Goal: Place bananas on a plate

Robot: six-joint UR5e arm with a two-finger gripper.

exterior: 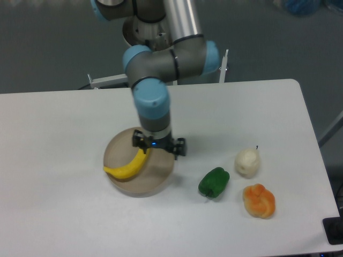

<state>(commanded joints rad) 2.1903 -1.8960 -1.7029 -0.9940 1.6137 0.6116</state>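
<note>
A curved yellow banana (pixel 128 166) lies on the round beige-grey plate (pixel 156 175), its left tip reaching over the plate's left rim. My gripper (pixel 159 145) hangs over the plate's upper right edge, just above and to the right of the banana's upper end. Its two black fingers are spread wide and hold nothing. The left finger (pixel 138 141) is close above the banana's tip, and I cannot tell whether it touches.
To the right of the plate lie a green pepper (pixel 214 182), a whitish pear-shaped fruit (pixel 247 162) and a lumpy orange fruit (pixel 259 200). A dark object (pixel 333 230) sits at the table's bottom right corner.
</note>
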